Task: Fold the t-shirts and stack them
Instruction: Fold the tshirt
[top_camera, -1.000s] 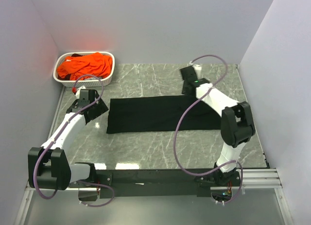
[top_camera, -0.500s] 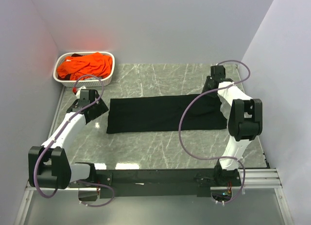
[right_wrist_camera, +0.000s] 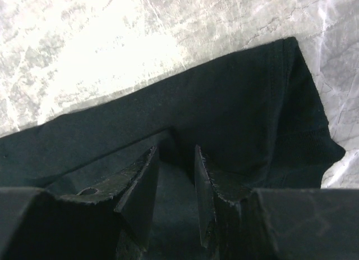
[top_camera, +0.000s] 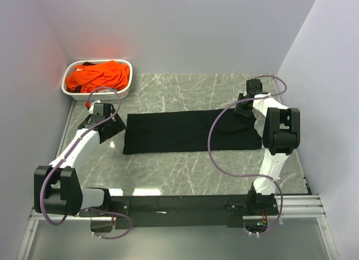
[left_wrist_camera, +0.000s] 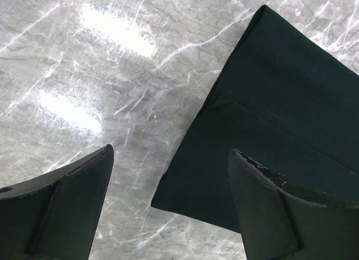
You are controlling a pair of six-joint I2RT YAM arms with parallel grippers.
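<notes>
As the black t-shirt [top_camera: 190,131] lies stretched in a long band across the bench [top_camera: 168,170], one hand tends each end: the left hand [left_wrist_camera: 169,154] hangs released beside its left edge, and the right hand [right_wrist_camera: 175,152] is narrowed over the far right corner, though I cannot tell whether it is grasping cloth.

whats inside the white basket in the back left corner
Bunched orange t-shirts fill the basket, heaped to its rim. Their count and anything beneath them are covered by the top folds.

Robot laboratory cell: plain grey walls [top_camera: 179,30] stand at three edges of the table [top_camera: 168,167], a metal rail [top_camera: 185,205] at the near one.
</notes>
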